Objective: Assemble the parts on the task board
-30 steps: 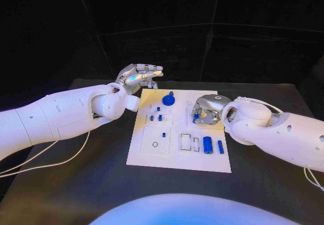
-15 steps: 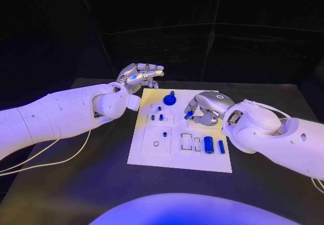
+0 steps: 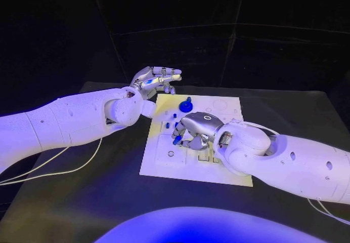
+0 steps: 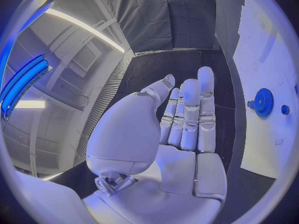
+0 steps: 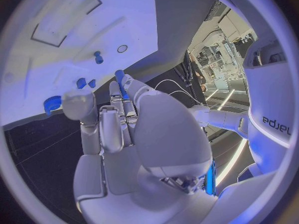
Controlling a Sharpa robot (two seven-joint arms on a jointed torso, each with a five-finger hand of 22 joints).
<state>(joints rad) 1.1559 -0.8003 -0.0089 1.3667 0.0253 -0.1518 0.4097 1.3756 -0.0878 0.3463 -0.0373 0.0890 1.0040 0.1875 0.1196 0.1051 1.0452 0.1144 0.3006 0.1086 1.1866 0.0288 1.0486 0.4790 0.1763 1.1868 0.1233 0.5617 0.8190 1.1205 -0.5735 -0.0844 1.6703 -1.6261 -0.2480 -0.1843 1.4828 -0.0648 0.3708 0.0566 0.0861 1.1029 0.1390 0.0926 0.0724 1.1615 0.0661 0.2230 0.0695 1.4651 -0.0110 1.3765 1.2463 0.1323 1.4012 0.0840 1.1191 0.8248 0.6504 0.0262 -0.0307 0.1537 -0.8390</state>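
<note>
The white task board (image 3: 191, 174) lies mid-table. A blue gear (image 3: 186, 106) stands near its far edge, with small blue pegs (image 3: 175, 117) just in front of it. My right hand (image 3: 194, 129) hovers over the board's left-middle and pinches a small blue peg (image 3: 177, 138). In the right wrist view that peg (image 5: 119, 76) sits at the fingertips, above the board (image 5: 124, 15) with the standing pegs (image 5: 97, 57) and the gear (image 5: 53, 104). My left hand (image 3: 156, 79) is raised off the board's far left corner, fingers straight and holding nothing. The left wrist view shows the gear (image 4: 263, 102) beside it.
A white cable (image 3: 44, 174) loops on the black table under my left arm. My right forearm (image 3: 292, 162) covers the board's right half. A small round hole (image 3: 171, 153) and a rectangular recess (image 5: 62, 15) mark the board's left side.
My right hand has moved left across the board, from its right-centre to its left-middle, still holding the small blue peg. Its forearm now hides the blue pieces at the right. The left hand stayed.
</note>
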